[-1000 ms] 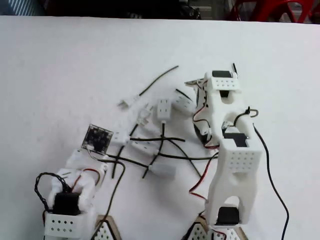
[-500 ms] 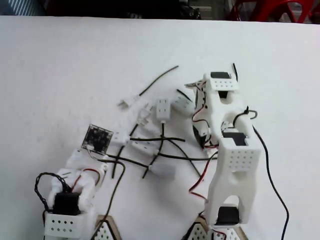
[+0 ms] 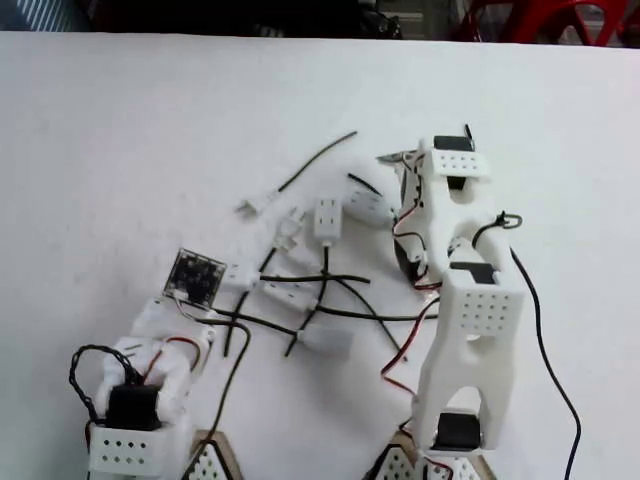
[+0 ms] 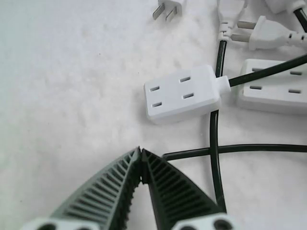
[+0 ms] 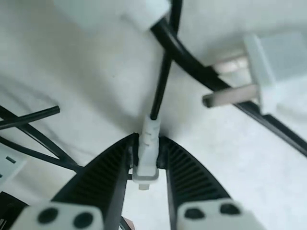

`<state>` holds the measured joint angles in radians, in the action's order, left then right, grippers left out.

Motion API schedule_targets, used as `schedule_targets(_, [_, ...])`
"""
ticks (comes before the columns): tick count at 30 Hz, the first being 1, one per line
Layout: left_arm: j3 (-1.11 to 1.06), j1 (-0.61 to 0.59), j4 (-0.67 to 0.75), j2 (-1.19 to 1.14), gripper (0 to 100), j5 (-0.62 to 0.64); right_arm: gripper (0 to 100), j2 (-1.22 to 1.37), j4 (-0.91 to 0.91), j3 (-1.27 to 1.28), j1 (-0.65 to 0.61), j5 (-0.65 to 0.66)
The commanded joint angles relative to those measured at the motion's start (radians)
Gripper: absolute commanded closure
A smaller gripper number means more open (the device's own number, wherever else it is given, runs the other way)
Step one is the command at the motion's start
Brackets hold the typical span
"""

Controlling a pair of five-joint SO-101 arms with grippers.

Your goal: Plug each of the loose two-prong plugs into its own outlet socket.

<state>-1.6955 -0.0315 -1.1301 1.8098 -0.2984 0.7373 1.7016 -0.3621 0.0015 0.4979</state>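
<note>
Barely begun, by the look of it. Grasping a white plug (image 5: 146, 155) in the right pincer (image 5: 146, 141), near the bench's middle. Clamped shut on nothing: left pincer (image 4: 140, 152), beside an unfilled socket block (image 4: 180, 93). Left to seat: loose plug (image 4: 261, 32) beyond.

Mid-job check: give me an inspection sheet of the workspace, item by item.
Surface: plain white table.
Job's things: socket, all slots empty; second socket beside it; plug and second plug lying unplugged.
Clutter: nothing seen.
Grippers: left gripper shut, empty, short of the socket; right gripper shut on a white cord end, likely a plug.
Cables: black cords cross among the sockets.
Surroundings: red frame and dark space beyond the table's far edge.
</note>
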Motion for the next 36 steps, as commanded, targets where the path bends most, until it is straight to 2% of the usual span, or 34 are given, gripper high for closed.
schedule_targets(1, [0.005, 0.010, 0.020, 0.015, 98, 0.006, 97.7, 0.001, 0.010, -0.038, -0.010, -0.020])
schedule_targets(7, [0.005, 0.010, 0.020, 0.015, 98, 0.006, 96.9, 0.001, 0.010, -0.058, -0.008, -0.064])
schedule_targets(11, [0.005, 0.010, 0.021, 0.015, 98, 0.006, 88.5, 0.001, 0.015, -0.058, -0.008, -0.064])
schedule_targets(18, [0.005, 0.010, 0.021, 0.015, 98, 0.006, 95.0, -0.001, 0.016, -0.058, -0.007, -0.064])
schedule_targets(25, [0.005, 0.010, 0.023, 0.015, 98, 0.006, 94.3, -0.039, 0.016, -0.058, 0.015, -0.064])
schedule_targets(29, [0.005, 0.010, 0.025, 0.015, 98, 0.006, 88.9, -0.062, 0.016, -0.046, 0.019, -0.064])
schedule_targets(36, [0.005, 0.010, 0.025, 0.015, 98, 0.006, 92.3, -0.067, 0.016, -0.025, 0.022, -0.061])
